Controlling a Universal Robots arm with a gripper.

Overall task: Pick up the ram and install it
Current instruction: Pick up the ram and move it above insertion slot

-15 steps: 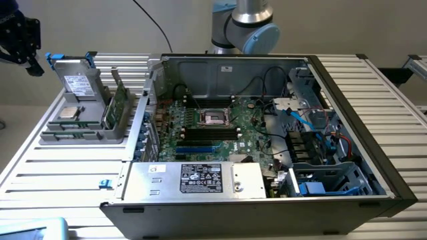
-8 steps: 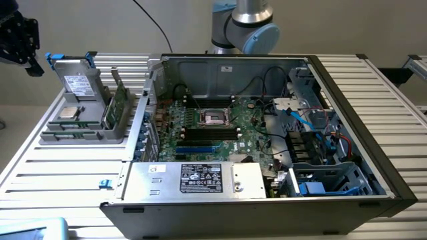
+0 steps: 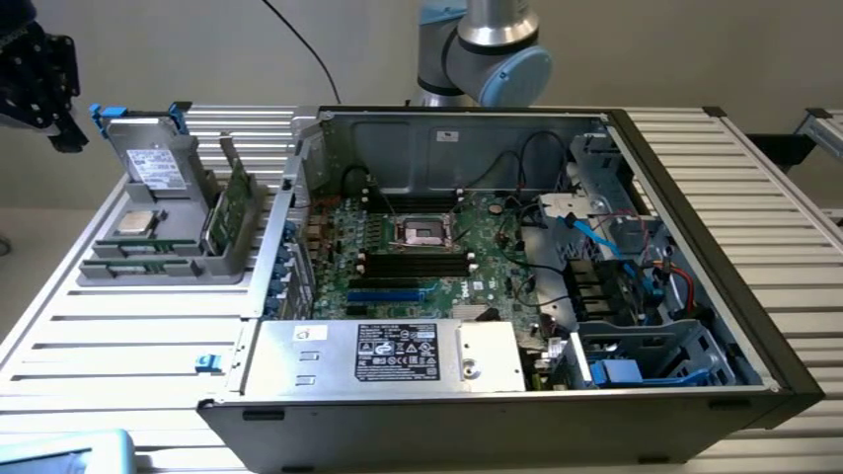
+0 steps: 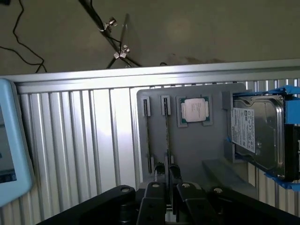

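Two ram sticks stand on edge in a grey holder (image 3: 113, 269) on the table at the exterior view's left. One ram (image 3: 235, 209) shows its green board there; in the wrist view both are thin lines, the ram (image 4: 167, 136) and a second stick (image 4: 148, 140) beside it. My black gripper (image 3: 38, 84) hangs high above and beyond the holder, apart from it. In the wrist view the gripper (image 4: 166, 169) has its fingertips almost together with nothing held. The motherboard's black slots (image 3: 417, 262) lie in the open computer case (image 3: 737, 247).
The holder also carries a square silver processor (image 4: 195, 110) and a grey drive (image 4: 255, 133) in a blue bracket. A power supply box (image 3: 382, 354) fills the case's near side, with cables and drive bays at its right. A pale blue object (image 4: 9, 150) lies on the slatted table.
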